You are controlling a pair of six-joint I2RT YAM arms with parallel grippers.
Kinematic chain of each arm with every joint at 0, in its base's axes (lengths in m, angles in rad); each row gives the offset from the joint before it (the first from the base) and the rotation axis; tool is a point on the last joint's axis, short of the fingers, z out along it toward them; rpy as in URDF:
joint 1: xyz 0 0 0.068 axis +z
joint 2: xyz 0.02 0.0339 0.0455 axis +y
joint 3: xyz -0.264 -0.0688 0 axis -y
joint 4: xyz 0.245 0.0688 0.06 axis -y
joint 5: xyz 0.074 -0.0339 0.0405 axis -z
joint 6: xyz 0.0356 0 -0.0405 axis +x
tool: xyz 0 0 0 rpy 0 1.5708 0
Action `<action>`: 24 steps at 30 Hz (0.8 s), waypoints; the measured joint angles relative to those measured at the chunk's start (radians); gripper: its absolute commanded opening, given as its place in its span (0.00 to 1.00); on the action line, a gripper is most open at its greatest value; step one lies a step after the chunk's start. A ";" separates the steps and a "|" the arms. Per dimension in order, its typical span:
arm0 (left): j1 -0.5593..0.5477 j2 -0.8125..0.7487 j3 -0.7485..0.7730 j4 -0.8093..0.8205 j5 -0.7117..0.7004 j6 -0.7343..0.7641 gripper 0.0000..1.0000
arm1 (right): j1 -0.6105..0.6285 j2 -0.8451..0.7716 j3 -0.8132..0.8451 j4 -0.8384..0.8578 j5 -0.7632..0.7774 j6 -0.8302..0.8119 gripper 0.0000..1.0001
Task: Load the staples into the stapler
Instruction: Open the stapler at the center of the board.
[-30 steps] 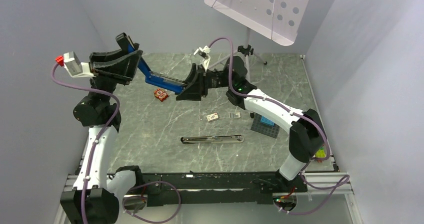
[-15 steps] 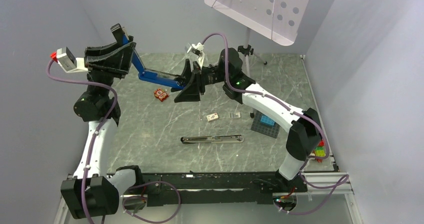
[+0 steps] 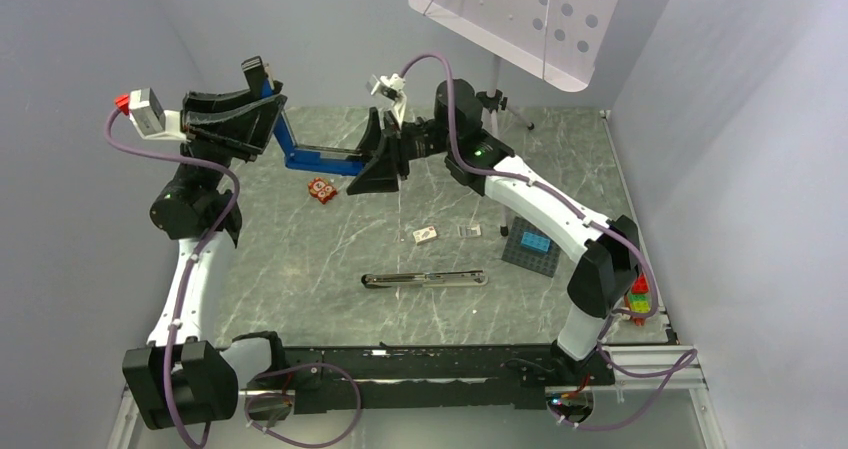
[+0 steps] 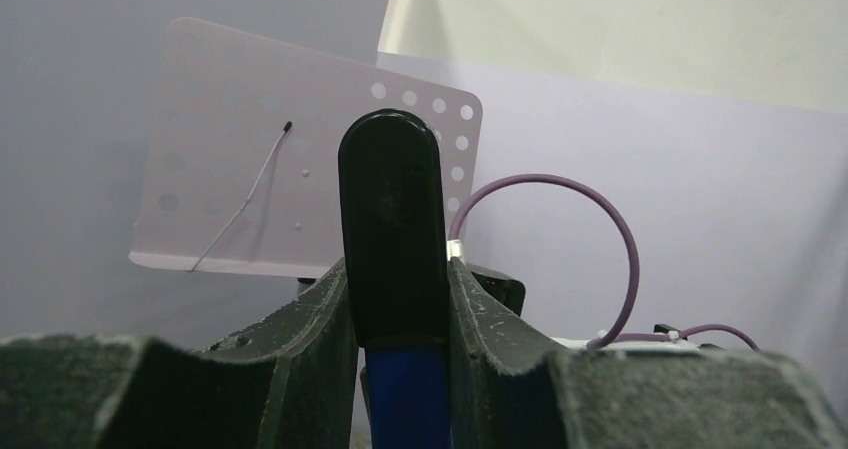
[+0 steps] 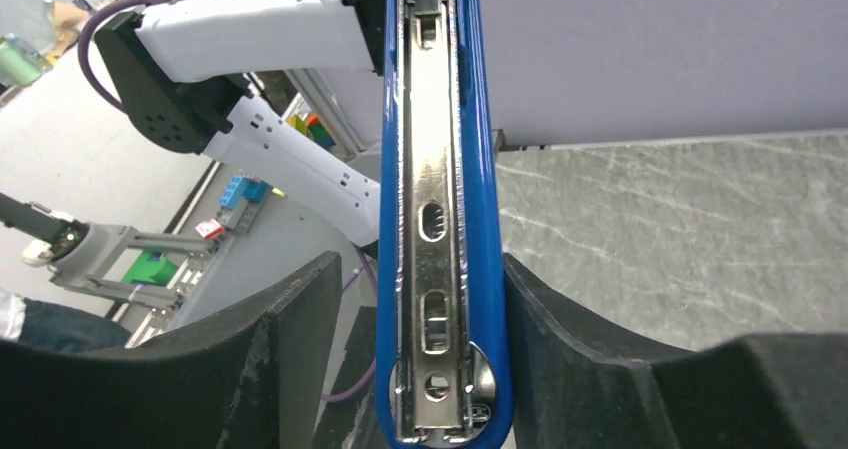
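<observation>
Staples (image 3: 469, 231): lying on counter (image 3: 300, 269), well apart from both arms | tiny, light, stiff but likely brittle strip; I'd pinch its long sides gently | left pincer (image 4: 397, 279) clamped on stapler (image 5: 440, 219) at its black handle | right pincer (image 5: 420, 269) parted, straddling the blue rail, gripping nothing

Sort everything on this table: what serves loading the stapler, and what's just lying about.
For the job:
blue metal stapler with black top, gripped in the left claw
tiny silver-grey block of staples

Lying about:
long silver-and-black stapler
small red patterned item
small white-and-red box
dark grey studded plate with blue brick
colourful toy bricks
</observation>
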 measured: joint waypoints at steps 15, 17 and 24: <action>-0.053 0.137 0.086 0.119 -0.069 -0.113 0.00 | 0.114 -0.001 -0.018 -0.373 0.162 -0.397 0.54; -0.076 0.163 0.123 0.119 -0.077 -0.120 0.00 | 0.112 0.002 0.008 -0.397 0.162 -0.396 0.61; -0.097 0.204 0.272 0.136 -0.055 -0.132 0.00 | 0.075 0.008 0.084 -0.354 0.065 -0.303 0.83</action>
